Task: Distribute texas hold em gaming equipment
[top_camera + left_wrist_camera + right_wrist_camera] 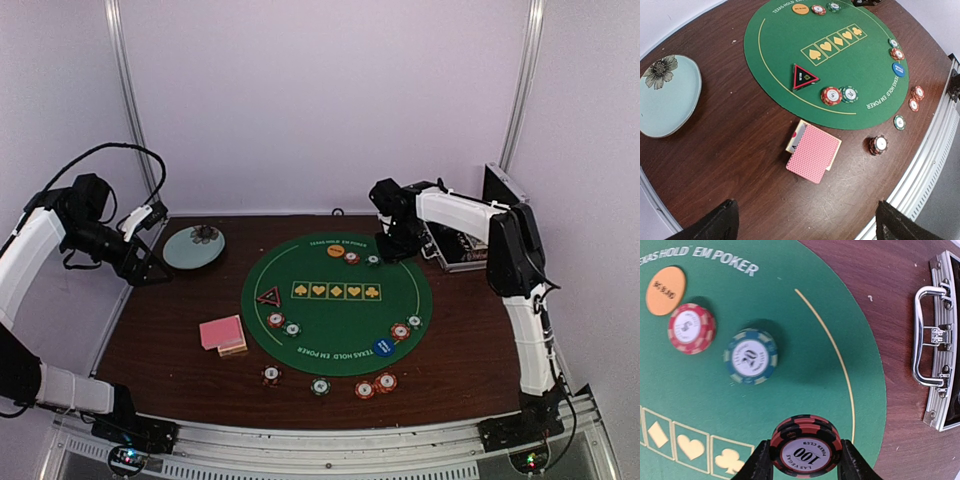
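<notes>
Red-black chip stack [806,437] is pinched edgewise by the right end effector [805,462], presumably for placement on the mat [805,315]; left end effector [807,227] is spread.

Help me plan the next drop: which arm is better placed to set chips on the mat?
Right. The right hand grips the black-red chip stack over the green mat, beside the green chips. The left hand hangs open and empty, off by the plate.

Pink-backed cards [222,332] lie stacked beside the green mat [330,322]; striped chips [386,381] ring it.
</notes>
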